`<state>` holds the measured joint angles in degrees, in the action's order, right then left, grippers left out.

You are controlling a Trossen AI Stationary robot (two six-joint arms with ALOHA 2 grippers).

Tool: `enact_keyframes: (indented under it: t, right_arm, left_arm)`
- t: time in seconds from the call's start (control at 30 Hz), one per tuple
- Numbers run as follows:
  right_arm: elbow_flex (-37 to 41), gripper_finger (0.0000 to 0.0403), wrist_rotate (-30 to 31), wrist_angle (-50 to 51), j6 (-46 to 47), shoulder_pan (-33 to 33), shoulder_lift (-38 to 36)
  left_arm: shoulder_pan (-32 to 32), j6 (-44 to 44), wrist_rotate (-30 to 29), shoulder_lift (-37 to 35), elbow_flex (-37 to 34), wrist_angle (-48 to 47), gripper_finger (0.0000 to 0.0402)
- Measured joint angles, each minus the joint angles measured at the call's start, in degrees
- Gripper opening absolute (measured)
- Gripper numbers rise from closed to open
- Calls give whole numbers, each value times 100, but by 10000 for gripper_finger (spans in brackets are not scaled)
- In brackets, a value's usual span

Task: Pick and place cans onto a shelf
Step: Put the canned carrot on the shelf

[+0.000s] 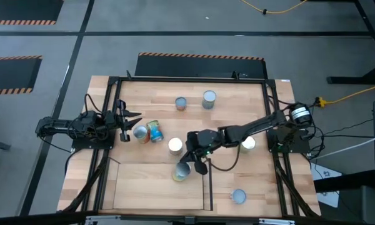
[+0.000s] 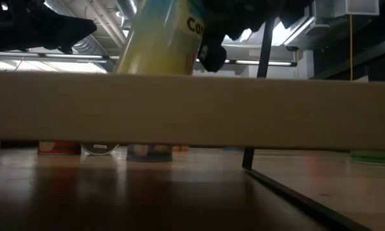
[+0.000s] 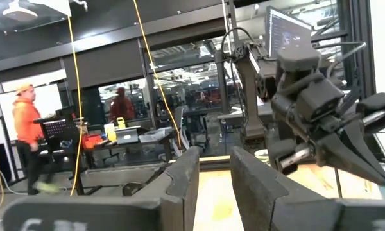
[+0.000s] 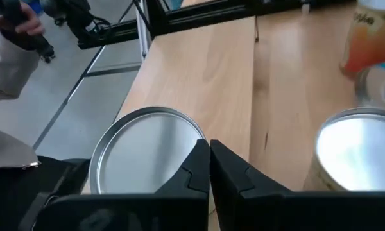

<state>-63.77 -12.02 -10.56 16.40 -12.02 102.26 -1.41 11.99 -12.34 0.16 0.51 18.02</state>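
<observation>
1. My left gripper waits just left of the two touching cans; fingers partly apart, empty.
2. My right gripper is pinched shut, holding nothing, directly above the upright can on the shelf; its axis is tilted and this arm is nearer.
3. The shelf board blocks about a third of the low view.

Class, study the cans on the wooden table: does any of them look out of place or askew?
Yes. Most cans stand upright, but one orange-and-blue can lies on its side beside a silver-topped can, just in front of the left gripper. It looks toppled. Nothing appears spilled.
</observation>
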Motion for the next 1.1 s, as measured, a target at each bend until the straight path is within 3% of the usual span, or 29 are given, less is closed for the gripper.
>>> enact_keyframes:
  t: [0.37, 0.7, 0.97, 1.1]
  right_arm:
    - [2, 10, -8, -64, 132, -2, 48]
    - [2, 62, -5, -105, 114, 0, 48]
    - [2, 65, -8, -214, 115, 38, 34]
    - [4, 65, -136, -104, -180, 113, -155]
  left_arm:
    - [-2, 2, 0, 0, 0, 0, 82]
    - [-2, 2, 0, -1, 0, -2, 82]
    - [0, 2, 5, -1, 0, 0, 82]
    - [0, -14, 276, 0, 0, 0, 82]
